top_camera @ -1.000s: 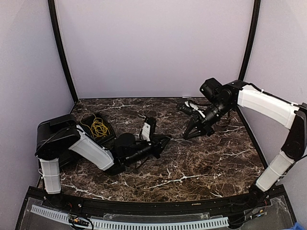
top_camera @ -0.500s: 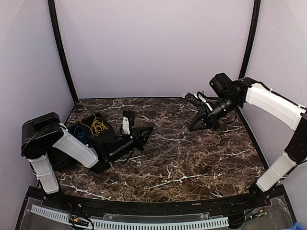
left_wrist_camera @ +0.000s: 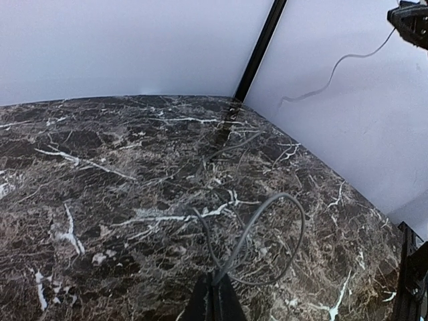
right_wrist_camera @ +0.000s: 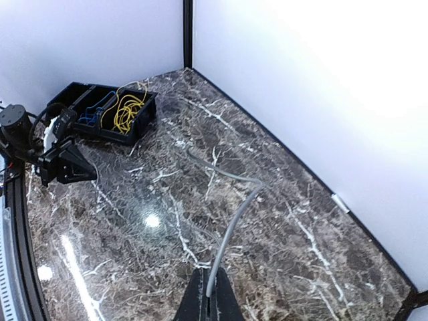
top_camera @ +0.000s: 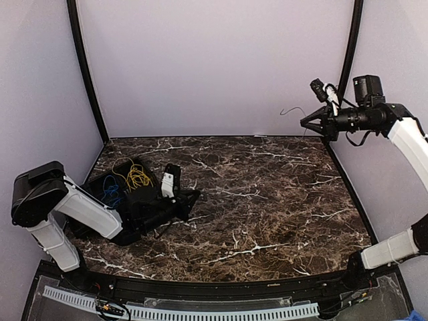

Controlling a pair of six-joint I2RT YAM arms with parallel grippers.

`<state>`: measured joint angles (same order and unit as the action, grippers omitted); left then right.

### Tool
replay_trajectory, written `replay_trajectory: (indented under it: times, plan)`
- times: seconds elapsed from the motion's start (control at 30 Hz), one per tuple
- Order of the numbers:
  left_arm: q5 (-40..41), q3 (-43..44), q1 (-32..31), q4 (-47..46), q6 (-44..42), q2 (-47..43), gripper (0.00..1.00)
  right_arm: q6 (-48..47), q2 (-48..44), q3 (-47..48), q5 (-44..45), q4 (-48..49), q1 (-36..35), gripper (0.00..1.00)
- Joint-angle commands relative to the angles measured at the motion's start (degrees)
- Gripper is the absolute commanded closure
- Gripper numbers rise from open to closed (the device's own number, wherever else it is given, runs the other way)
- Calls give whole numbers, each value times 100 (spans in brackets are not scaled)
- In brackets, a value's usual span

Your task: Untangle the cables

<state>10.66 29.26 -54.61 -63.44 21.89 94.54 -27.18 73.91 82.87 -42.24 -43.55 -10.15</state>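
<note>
Here the grey cable (top_camera: pixel 289 109) plainly shows beyond the right hand (top_camera: pixel 302 122).

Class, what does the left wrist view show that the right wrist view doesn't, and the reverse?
Left wrist only: the right gripper high by the wall, a thin cable end dangling from it. Right wrist only: the black bin holding yellow cables, and the left gripper. Both: the marble table and a grey cable pinched in shut fingertips.

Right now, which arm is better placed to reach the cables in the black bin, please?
Probably left: the left gripper lies beside the bin of yellow cables; the right gripper hangs high near the right wall.
</note>
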Motion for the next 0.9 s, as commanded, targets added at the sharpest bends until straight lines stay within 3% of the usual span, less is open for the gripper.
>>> replay_trajectory:
  times: [0.0, 0.17, 0.27, 0.4, 0.53, 0.73, 0.87]
  plan:
    - [179, -272, -8, 410, -29, -355, 100, 460, -333, -275, 197, 1005, 5, 100]
    - [239, -202, -10, 658, -185, -474, 100, 566, -253, -266, 124, 942, 8, 100]
    - [376, -96, -9, 1124, -311, -596, 100, 793, -312, -270, 808, 1226, 41, 100]
    - [860, -142, -9, 1889, -500, -1394, 100, 878, -347, -474, 1740, 1559, 62, 100]
    - [1311, 177, -10, 3316, -967, -2573, 100, 1008, -129, -935, 2666, 1940, 276, 100]
    - [2087, 1122, 385, 5890, -767, -4248, 100, 1051, 342, -1528, 2600, 2176, 475, 100]
    - [2677, 2039, 687, 7592, -606, -4552, 100, 1115, 415, -1887, 2437, 2469, 474, 100]
